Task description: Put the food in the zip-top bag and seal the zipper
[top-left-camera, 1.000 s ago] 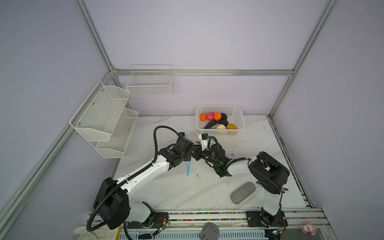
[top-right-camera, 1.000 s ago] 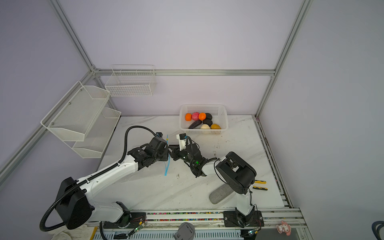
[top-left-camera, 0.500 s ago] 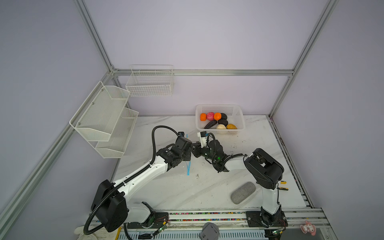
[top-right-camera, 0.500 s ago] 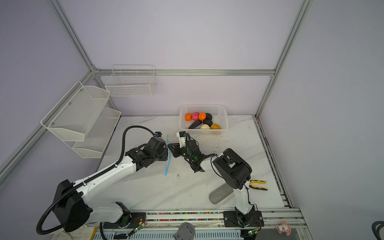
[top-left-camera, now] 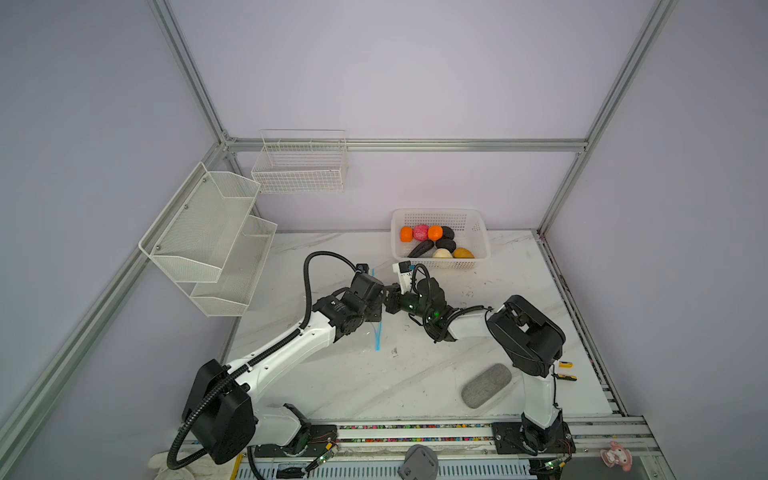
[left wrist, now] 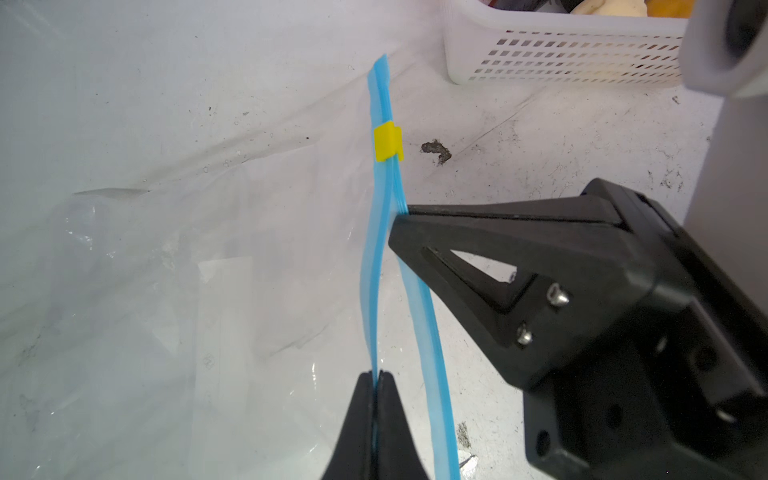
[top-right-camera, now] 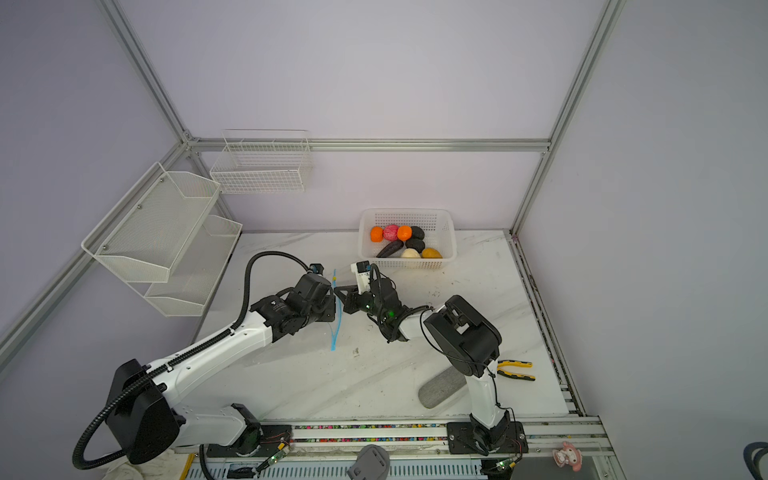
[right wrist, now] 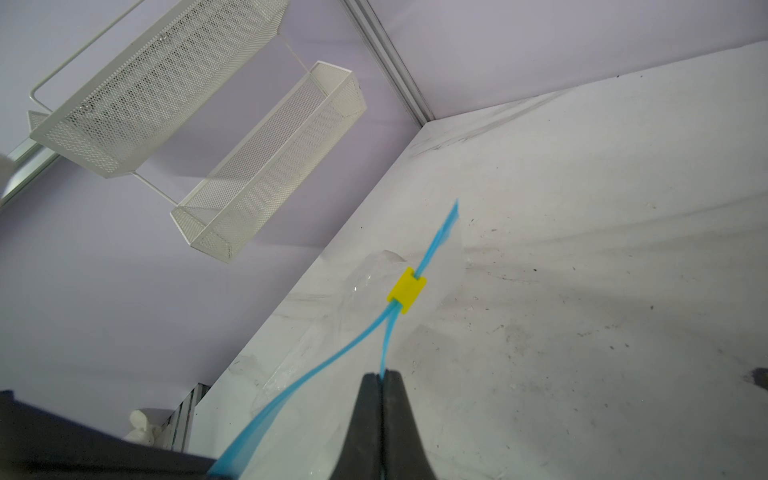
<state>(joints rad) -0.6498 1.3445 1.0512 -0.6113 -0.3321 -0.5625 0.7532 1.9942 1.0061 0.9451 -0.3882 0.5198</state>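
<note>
Since a second ago your right pincer (left wrist: pixel 403 216) has drawn its jaws together and now nips one strand of the zipper (left wrist: pixel 419 316), and its elbow has pulled in a little toward the middle of both top views. Nearest the front edge of the tabletop (top-left-camera: pixel 365 386), at the lower right of a top view, lies the grey oval pad (top-left-camera: pixel 485 385), with yellow-handled pliers (top-right-camera: pixel 515 370) just beside the right arm's upright link. Move up to the centre of the frame and you find both pincers meeting almost tip to tip. Your left pincer (left wrist: pixel 377 376) is clamped on the other blue strand, so the two strands part slightly between the grips and rejoin at the yellow tab (left wrist: pixel 388 143). The zip-top bag (left wrist: pixel 166 270) lies clear and crumpled on the tabletop, spreading left from the strip under the left arm. Farther back, right of centre, the white basket (top-left-camera: pixel 478 232) holds all the food (top-left-camera: pixel 445 244): two orange pieces, one pink, three black, one cream and one yellow-brown. On the walls at upper left hang a two-tier mesh rack (top-left-camera: pixel 208 232) and a wire basket (top-left-camera: pixel 301 166).
</note>
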